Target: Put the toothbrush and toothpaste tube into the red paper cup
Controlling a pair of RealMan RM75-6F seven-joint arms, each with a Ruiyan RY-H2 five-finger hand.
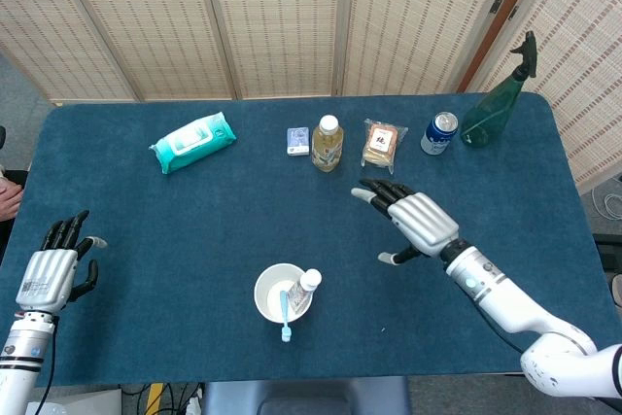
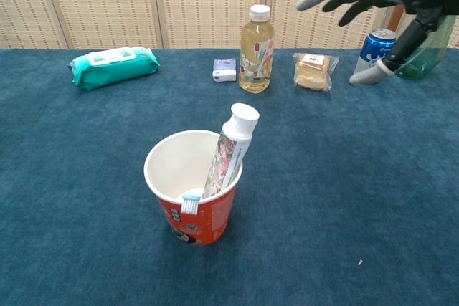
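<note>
The red paper cup [image 2: 193,190] with its white inside stands near the front of the blue-carpeted desk [image 1: 194,211], left of centre. It holds the blue-and-white toothbrush [image 2: 189,202], head at the near rim, and the white-capped printed toothpaste tube [image 2: 231,147], leaning right. Both seem settled. The left robot hand [image 1: 49,274] rests empty at far left, fingers apart. The right robot hand [image 2: 380,5], spread and empty, should retreat high, clear of the tube.
</note>
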